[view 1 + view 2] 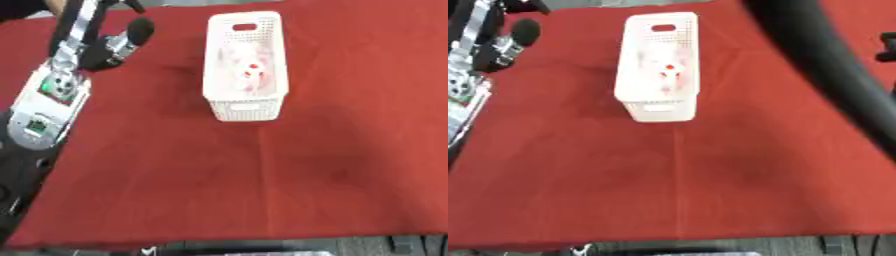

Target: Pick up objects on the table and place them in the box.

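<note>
- Evidently, the white perforated box (245, 65) is set lengthwise on the red-covered counter (262, 175), toward twelve o'clock from the middle, so that it can be reached by either arm.
- Inside the box, a pale object with red marks (252, 70) is seen lying on the bottom; what it is cannot be made out. It is judged to have been placed there as part of the task.
- No other loose object is seen on the red cloth, so the task is judged to be nearly or wholly done.
- At ten o'clock, the left arm is stretched along the counter's edge, well apart from the box; the placing looks like a withdrawn or resting pose, though this is only a judgement.
- The left hand (122, 42) shows as a dark mass with one rounded dark finger pointing up toward one o'clock. Nothing is seen to be held or touched by it, but how far the fingers are spread cannot be told.
- In the right eye view, a broad dark band, taken to be the right arm (824, 65), crosses from twelve to three o'clock. The right hand is partly shown at the right edge.
</note>
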Controlling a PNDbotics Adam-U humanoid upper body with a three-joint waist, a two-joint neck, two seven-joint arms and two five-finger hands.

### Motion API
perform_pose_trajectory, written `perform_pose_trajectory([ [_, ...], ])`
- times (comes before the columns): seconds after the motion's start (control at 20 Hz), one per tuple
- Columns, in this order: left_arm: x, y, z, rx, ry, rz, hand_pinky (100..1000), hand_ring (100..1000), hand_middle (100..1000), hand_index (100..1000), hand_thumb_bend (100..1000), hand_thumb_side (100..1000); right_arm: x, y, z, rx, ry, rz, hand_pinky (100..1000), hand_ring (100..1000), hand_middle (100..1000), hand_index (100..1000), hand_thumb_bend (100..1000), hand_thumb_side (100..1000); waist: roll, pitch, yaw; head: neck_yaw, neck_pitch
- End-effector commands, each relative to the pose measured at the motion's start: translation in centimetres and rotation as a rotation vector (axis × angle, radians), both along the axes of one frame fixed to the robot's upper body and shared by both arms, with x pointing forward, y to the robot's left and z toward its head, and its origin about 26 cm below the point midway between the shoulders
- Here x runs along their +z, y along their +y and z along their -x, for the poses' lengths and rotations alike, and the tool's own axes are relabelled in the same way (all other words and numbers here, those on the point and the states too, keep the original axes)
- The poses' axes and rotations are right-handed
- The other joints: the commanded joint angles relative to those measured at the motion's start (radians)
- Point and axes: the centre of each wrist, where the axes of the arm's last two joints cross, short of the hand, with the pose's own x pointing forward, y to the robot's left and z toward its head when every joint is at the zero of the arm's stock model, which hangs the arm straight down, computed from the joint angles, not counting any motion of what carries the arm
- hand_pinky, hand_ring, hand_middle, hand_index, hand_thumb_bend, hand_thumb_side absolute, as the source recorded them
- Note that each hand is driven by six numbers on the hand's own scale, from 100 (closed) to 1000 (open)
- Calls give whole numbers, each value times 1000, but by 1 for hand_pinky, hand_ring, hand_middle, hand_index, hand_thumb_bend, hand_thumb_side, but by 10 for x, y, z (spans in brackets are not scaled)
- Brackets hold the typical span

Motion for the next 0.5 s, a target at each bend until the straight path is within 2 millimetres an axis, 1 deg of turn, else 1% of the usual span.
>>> perform_pose_trajectory([
  [0.05, 5, -8, 12, 28, -88, 74, 531, 764, 815, 901, 545, 881, 7, 0, 1, -3, -34, 0, 631, 739, 806, 730, 125, 767, -7, -8, 6, -6, -7],
  [0.1, 1, -12, 14, 30, -89, 98, 531, 770, 819, 901, 530, 884, 7, 0, 1, -5, -35, -1, 631, 740, 806, 730, 124, 766, -8, -6, 8, -5, -7],
  [0.35, -17, -32, 22, -10, -65, 225, 517, 762, 814, 902, 521, 892, 7, -1, 1, -12, -37, -4, 631, 741, 806, 730, 124, 765, -9, 0, 17, -13, -7],
  [0.5, -23, -37, 24, -31, -48, 244, 511, 757, 811, 903, 519, 897, 7, -1, 1, -15, -38, -6, 631, 741, 807, 730, 125, 765, -10, 3, 21, -13, -7],
])
